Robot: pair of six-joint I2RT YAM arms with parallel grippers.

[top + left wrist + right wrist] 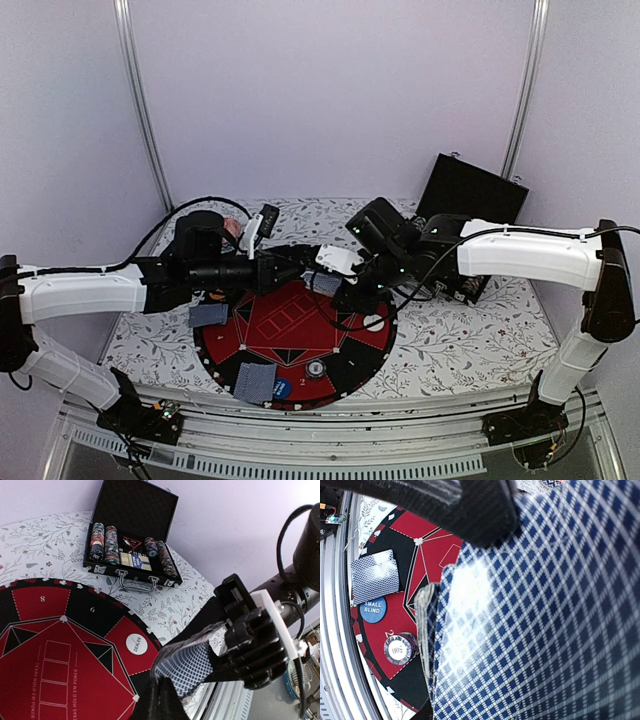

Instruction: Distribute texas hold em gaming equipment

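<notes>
Right wrist view is almost filled by the deck (545, 630), a thin-edged stack of playing cards with a navy-and-white diamond lattice on the backs and a bright glare patch that suggests a slick finish. Right end effector (217, 655) clamps that deck by one end, above the round poker mat (300, 335) near its 12 o'clock rim. Left end effector (162, 700) looks closed on the free corner of the top card (187, 665), with one dark finger (470, 510) lying across the back. Cards are light, bendy and slippery, so I judge the best hold is a pinch on an overhanging corner, sliding one card off flat (a hard squeeze may drag two together or crease it). A dealt hand (208, 315) lies on the mat at 9 o'clock and a second hand (255, 382) at 7 o'clock. A blue small-blind disc (373, 609) and a striped chip (399, 649) sit near 6 o'clock, a white dealer disc (136, 644) near 3 o'clock. Chip stacks (105, 542) stand in the open case (137, 510) at 2 o'clock on the tabletop (450, 340)
</notes>
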